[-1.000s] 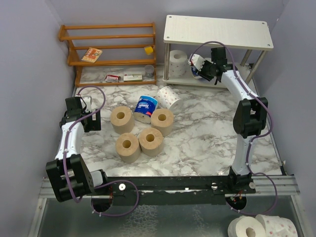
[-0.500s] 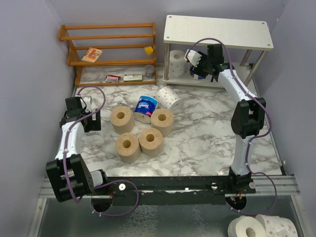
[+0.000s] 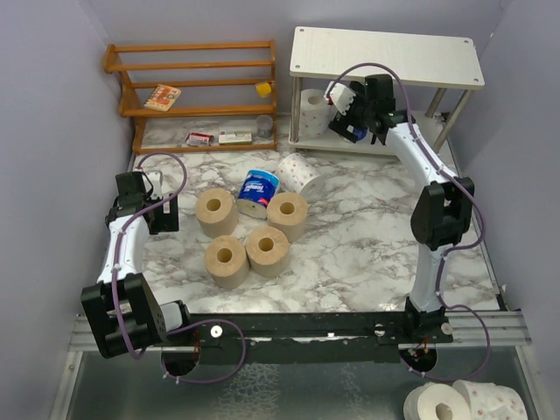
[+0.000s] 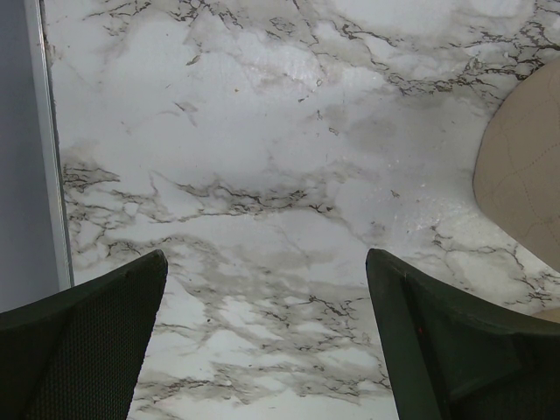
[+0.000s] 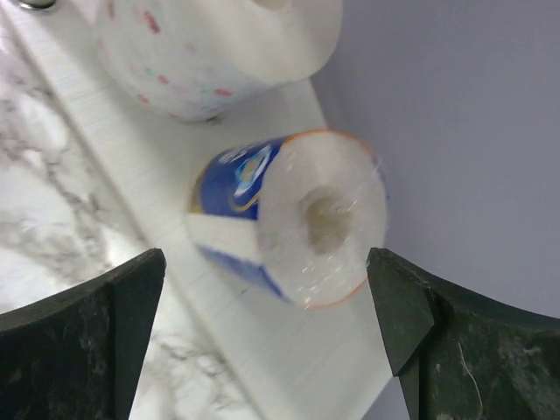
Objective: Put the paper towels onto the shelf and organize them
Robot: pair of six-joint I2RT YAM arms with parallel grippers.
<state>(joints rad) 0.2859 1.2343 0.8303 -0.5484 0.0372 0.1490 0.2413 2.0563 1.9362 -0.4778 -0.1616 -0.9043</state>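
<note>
Facing right hand (image 5: 265,267): roll (image 5: 293,223), seemingly loose

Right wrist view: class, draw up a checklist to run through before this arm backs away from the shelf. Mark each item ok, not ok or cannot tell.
1. Right gripper open: ok, jaws stand wide.
2. Blue-wrapped roll free of the gripper: ok, a gap shows on each side.
3. Roll resting on the lower board of the shelf: ok, it lies on its side.
4. Roll settled, not about to roll off: cannot tell.
5. Roll apart from the dotted white roll: ok, board shows between them.
6. Left gripper open and empty: ok, nothing between its jaws.
</note>
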